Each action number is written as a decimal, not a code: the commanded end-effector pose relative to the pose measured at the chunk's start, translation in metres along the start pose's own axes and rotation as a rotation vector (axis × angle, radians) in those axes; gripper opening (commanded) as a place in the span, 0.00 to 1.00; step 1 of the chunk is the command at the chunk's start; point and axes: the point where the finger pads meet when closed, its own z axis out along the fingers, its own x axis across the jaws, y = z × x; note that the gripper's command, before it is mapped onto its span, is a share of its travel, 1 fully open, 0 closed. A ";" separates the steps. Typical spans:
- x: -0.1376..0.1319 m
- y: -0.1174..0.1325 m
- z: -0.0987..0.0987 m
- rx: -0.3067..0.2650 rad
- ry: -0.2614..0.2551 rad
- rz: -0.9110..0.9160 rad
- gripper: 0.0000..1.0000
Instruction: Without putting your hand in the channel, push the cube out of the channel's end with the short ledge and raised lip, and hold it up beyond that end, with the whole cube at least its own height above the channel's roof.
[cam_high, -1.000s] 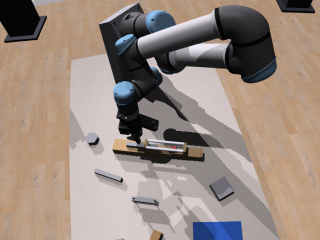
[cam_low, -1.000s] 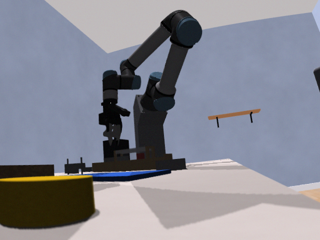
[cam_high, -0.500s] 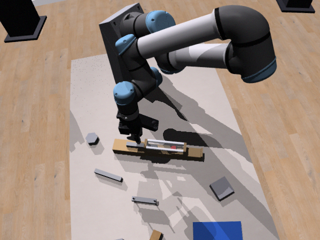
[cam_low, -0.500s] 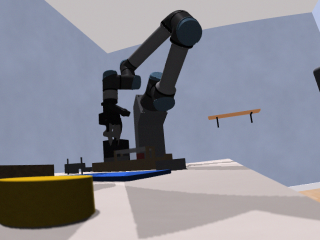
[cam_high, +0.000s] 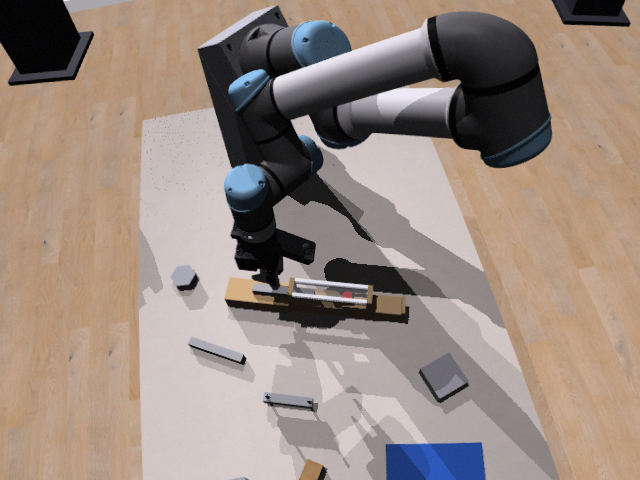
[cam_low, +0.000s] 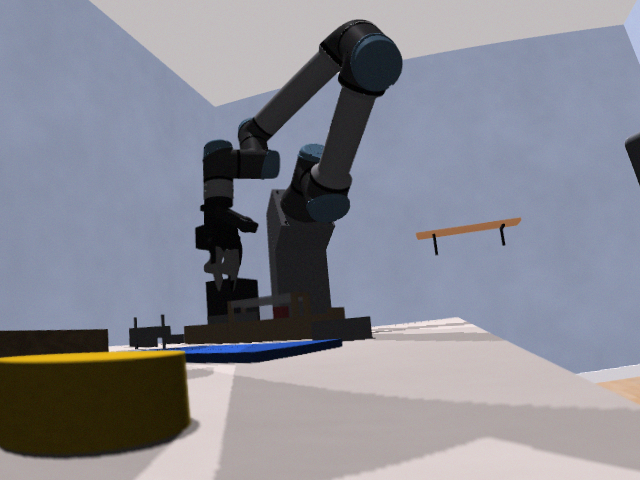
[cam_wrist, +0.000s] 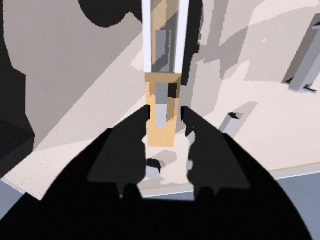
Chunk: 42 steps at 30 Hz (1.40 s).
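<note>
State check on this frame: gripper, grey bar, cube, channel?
gripper: part open, holding nothing, poised over the bar's outer end.
grey bar: flat on the wooden base, pointing into the channel.
red cube: inside the channel, not pushed out.
channel: sitting level on its base, cube enclosed.
</note>
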 end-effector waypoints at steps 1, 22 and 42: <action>0.022 0.015 -0.002 0.000 0.000 0.024 0.22; 0.145 0.138 0.000 0.000 0.001 0.187 0.22; 0.145 0.139 0.001 0.000 0.001 0.189 0.22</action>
